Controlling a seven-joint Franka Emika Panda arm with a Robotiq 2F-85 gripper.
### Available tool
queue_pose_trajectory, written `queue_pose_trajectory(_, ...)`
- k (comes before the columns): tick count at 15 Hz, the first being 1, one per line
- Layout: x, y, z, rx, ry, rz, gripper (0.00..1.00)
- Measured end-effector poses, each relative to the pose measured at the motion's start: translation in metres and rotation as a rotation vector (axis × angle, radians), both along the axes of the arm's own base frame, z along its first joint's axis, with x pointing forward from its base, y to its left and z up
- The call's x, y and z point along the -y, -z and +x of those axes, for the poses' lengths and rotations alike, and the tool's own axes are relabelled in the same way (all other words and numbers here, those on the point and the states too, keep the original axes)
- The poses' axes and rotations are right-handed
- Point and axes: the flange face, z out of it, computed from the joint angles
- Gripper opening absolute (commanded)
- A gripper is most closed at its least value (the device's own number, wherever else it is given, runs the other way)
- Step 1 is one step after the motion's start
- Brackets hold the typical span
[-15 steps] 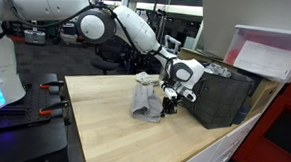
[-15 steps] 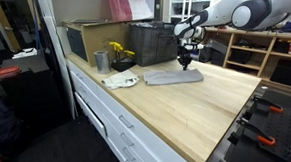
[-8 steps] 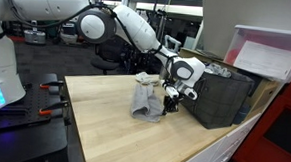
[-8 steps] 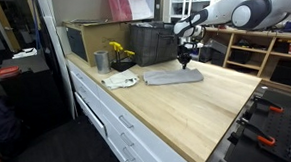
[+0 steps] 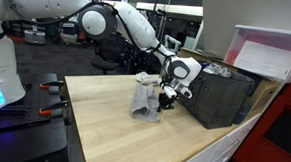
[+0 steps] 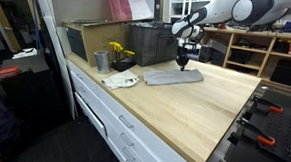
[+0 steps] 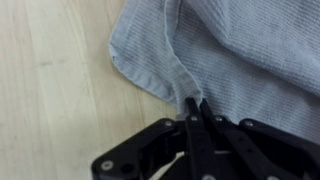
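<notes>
You've got a light wood bench (image 6: 206,109) with white drawers (image 6: 112,117) under it, wooden shelves (image 6: 272,53) behind, and a dark floor (image 6: 37,150).

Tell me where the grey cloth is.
In both exterior views the grey cloth sits on the wooden table beside the dark bin, a fold pinched in the gripper.

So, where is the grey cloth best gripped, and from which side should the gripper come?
Grip the raised fold near the edge of the grey cloth, coming from above with jaws across the ridge. The rest lies flat on the wooden table, leaving nothing to pinch. The gripper is shut on that fold.
</notes>
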Motion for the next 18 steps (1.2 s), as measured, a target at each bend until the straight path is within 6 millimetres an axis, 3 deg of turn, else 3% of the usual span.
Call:
queue_pose_trajectory(6, -0.012, -0.005, -0.025, -0.055, 0.013, 0.038, 0.01)
queue_pose_trajectory(18, -0.027, -0.042, -0.08, 0.056, 0.155, -0.06, 0.01)
